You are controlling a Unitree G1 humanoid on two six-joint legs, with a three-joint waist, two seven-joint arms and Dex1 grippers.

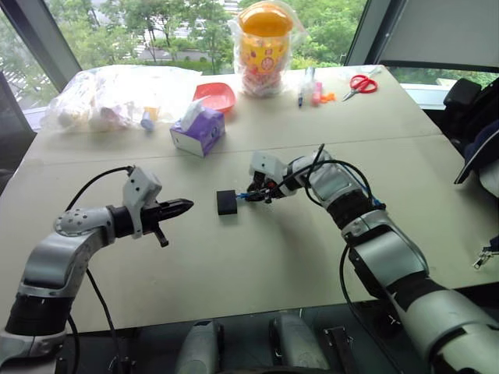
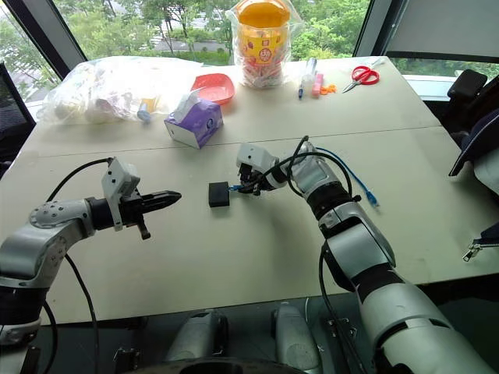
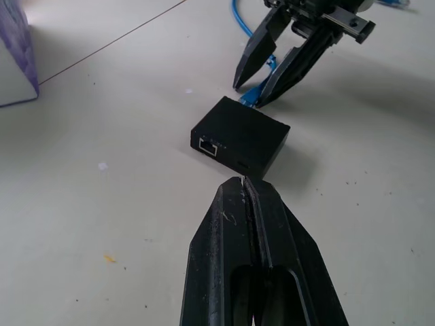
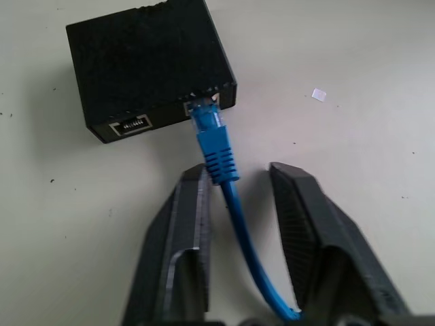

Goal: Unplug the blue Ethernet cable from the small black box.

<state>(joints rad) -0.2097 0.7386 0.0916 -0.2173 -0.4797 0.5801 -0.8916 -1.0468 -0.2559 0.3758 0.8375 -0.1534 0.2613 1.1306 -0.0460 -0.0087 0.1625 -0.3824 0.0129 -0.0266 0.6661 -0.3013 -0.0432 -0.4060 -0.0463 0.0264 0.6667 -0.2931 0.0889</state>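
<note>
We see the small black box (image 1: 227,202) lying on the surface (image 1: 257,257), between the left pincer (image 1: 184,206) on its left and the right pincer (image 1: 251,195) just to its right. The blue Ethernet cable (image 4: 231,197) sits plugged into the box's right side, running between the right pincer's fingers (image 4: 178,238). Behind lies a tissue box (image 1: 199,130).

A pale grey-beige table (image 1: 257,257) carries the small black box (image 1: 227,202) near its middle, with the blue Ethernet cable (image 2: 355,181) plugged into it and trailing across the surface. Farther back lie a purple tissue box (image 1: 199,129), a red bowl (image 1: 216,96), a clear bag of items (image 1: 117,97), a bagged yellow container (image 1: 263,48), markers (image 1: 309,87) and red scissors (image 1: 361,84).
</note>
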